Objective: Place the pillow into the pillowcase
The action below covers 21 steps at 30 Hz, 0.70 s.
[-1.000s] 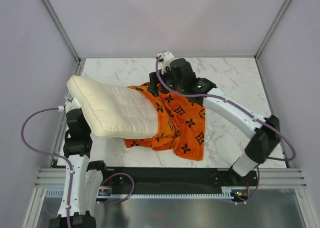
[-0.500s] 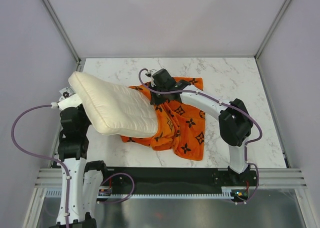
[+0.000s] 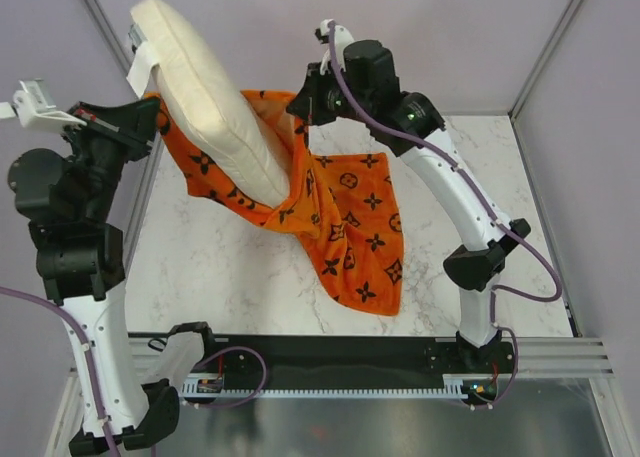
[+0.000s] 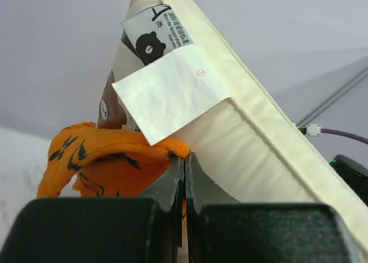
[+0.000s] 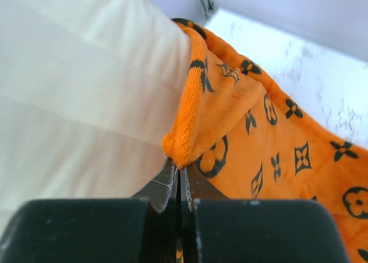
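Note:
The cream-white pillow (image 3: 205, 87) stands tilted in the air, its lower end inside the orange pillowcase (image 3: 350, 227) and its upper end sticking out at the top left. My left gripper (image 3: 152, 109) is shut on the pillowcase's left edge beside the pillow. My right gripper (image 3: 301, 109) is shut on the opposite edge. In the left wrist view the shut left gripper (image 4: 184, 158) pinches orange pillowcase fabric (image 4: 103, 153) under the pillow (image 4: 259, 136) and its paper labels (image 4: 167, 90). In the right wrist view the right gripper (image 5: 179, 170) pinches the pillowcase hem (image 5: 253, 119) against the pillow (image 5: 75, 102).
The pillowcase's lower end drapes onto the marble table (image 3: 480, 177). A black rail (image 3: 350, 352) with both arm bases runs along the near edge. Metal frame posts (image 3: 545, 52) and pale walls enclose the cell.
Both arms rose from the table, lifting the pillowcase opening and tilting the pillow up with its lower end in the case. The right gripper shut on the pillowcase edge.

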{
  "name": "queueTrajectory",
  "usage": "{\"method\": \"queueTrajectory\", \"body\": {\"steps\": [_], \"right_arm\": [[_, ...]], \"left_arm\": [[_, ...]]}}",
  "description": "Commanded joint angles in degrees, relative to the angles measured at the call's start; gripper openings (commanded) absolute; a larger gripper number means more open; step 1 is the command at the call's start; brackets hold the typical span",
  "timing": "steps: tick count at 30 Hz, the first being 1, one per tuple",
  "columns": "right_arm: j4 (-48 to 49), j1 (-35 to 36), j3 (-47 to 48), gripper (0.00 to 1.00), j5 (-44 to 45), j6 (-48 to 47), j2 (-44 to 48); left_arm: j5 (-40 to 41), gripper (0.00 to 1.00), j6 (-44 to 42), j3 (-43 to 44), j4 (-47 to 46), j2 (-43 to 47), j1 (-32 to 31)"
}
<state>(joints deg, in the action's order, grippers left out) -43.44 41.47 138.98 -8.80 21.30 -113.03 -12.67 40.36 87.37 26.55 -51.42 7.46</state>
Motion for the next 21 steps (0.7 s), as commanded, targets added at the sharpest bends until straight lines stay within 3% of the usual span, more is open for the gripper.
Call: {"method": "queueTrajectory", "body": {"steps": [1,5,8,11,14,16,21], "right_arm": [[4.04,-4.03,3.94,0.0,-3.86,6.38,2.54],[11.87,-4.47,-12.88,0.0,-1.4,7.96,8.43],[15.31,-4.38,-18.81,0.0,-2.36,9.63,8.54],[21.72,-4.21,-20.85,0.0,-8.33,12.71,7.31],[23.75,-3.94,-17.19,0.0,-6.85,13.07,7.65],[23.49,-4.12,-13.93,0.0,-4.75,12.02,8.44],[24.97,-6.32,-5.82,0.0,-2.02,9.56,14.49]], "left_arm": [[-7.53,0.02,1.99,12.45,-7.03,-3.5,-0.08],[-10.27,0.02,4.02,16.87,-7.73,-5.01,-0.17],[-9.4,0.02,2.45,19.65,-8.7,-5.79,-0.08],[-10.18,0.02,0.43,28.09,-8.79,-9.31,-0.08],[-12.2,0.02,-0.1,31.02,-10.54,-9.85,-0.08],[-13.25,0.02,0.59,27.96,-13.17,-7.74,-0.08],[-13.52,0.02,5.94,0.38,-22.23,4.02,-0.08]]}}
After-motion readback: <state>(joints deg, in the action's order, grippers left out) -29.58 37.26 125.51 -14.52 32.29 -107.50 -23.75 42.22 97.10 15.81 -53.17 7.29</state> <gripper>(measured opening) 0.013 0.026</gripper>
